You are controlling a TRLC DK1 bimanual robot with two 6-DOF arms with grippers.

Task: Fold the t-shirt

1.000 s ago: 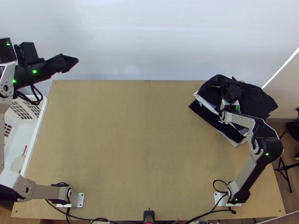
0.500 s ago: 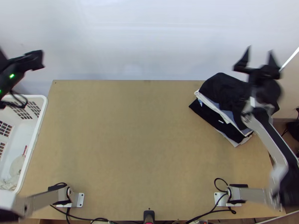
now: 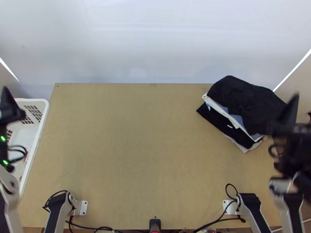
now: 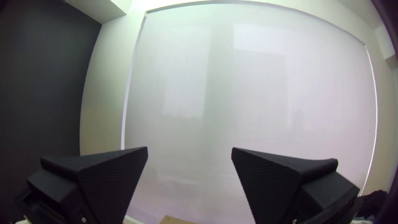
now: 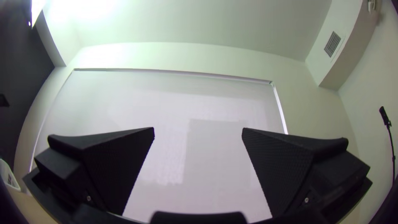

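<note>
At the table's back right lies a stack of folded clothes, with a black garment (image 3: 245,101) loosely on top, its surface slightly wrinkled. Which piece is the t-shirt I cannot tell. My left gripper (image 3: 9,106) is at the left edge of the top view, over the basket's side. In the left wrist view the left gripper (image 4: 189,149) stands open with nothing between its fingers. My right gripper (image 3: 289,114) is blurred at the right edge, beside the stack. The right wrist view shows the right gripper (image 5: 198,129) open and holding nothing.
A white basket (image 3: 38,145) with some light items inside stands along the left side of the table (image 3: 147,147). Cables run along the near edge around a small black device (image 3: 154,224). A pale blind (image 4: 207,103) hangs behind the table.
Both arms have drawn back toward their own sides. The right gripper lifted off the clothes and swung right and nearer; the left one moved left and nearer over the basket. The stack stays put.
</note>
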